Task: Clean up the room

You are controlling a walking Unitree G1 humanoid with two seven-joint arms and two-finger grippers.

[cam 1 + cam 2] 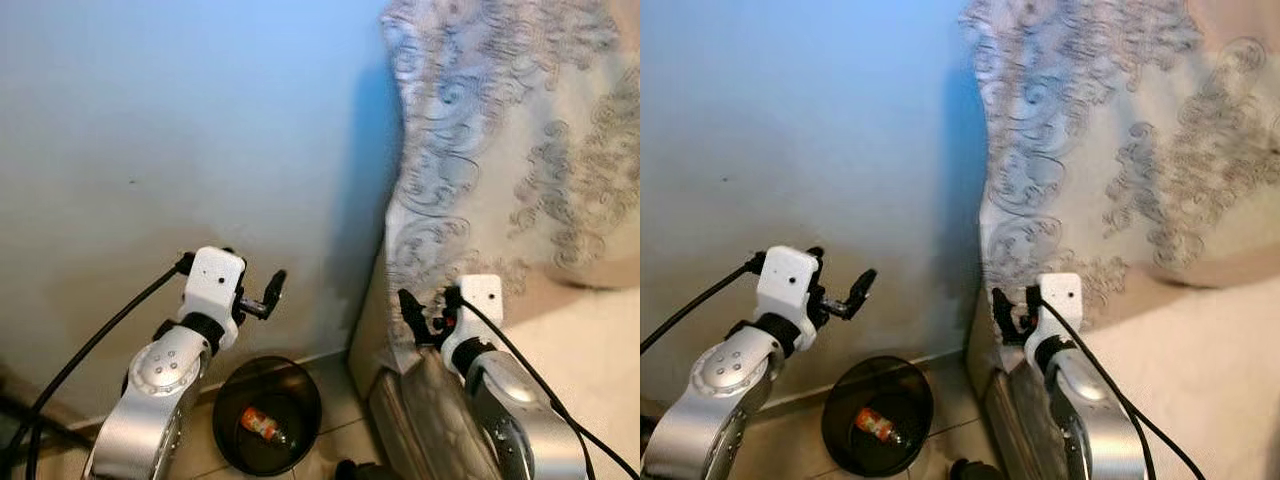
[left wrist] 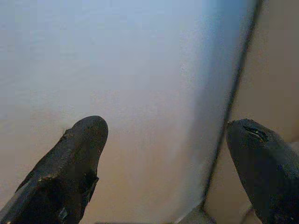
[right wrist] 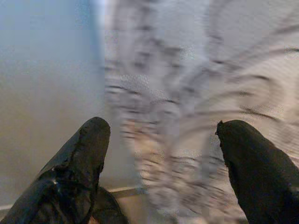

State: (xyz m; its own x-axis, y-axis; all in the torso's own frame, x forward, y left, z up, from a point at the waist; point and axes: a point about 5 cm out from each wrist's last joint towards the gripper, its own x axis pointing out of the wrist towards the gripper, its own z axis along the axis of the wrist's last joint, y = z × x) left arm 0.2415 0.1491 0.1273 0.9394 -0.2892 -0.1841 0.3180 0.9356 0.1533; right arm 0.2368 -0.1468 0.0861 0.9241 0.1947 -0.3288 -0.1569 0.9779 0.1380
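Ahead, a pale blue-grey wall (image 1: 180, 140) takes up most of the scene, turning warmer and more beige toward its lower part, where a light skirting strip meets the tiled floor (image 1: 335, 415). Beside the wall, on the robot's right, hangs a cream cloth (image 1: 500, 130) printed with grey swirling scrolls; it drapes down over a piece of furniture whose plain beige top (image 1: 590, 340) spreads out to the right. The two silver arms rise from the bottom edge, each trailing a black cable. On the floor between them, close to the wall, stands a round black bin (image 1: 268, 415), and inside it lies a small bottle (image 1: 262, 425) with an orange-red label, tipped on its side. The left end effector (image 1: 268, 295) is held up in front of the wall, above the bin and a little to its left, and its wrist view shows the two black fingers (image 2: 74, 163) spread well apart with bare wall between them. The right end effector (image 1: 412, 318) sits just beside the hanging edge of the patterned cloth, and its wrist view shows its fingers (image 3: 81, 163) likewise spread wide, the blurred swirls of the cloth in the gap; whether a fingertip touches the cloth cannot be told.
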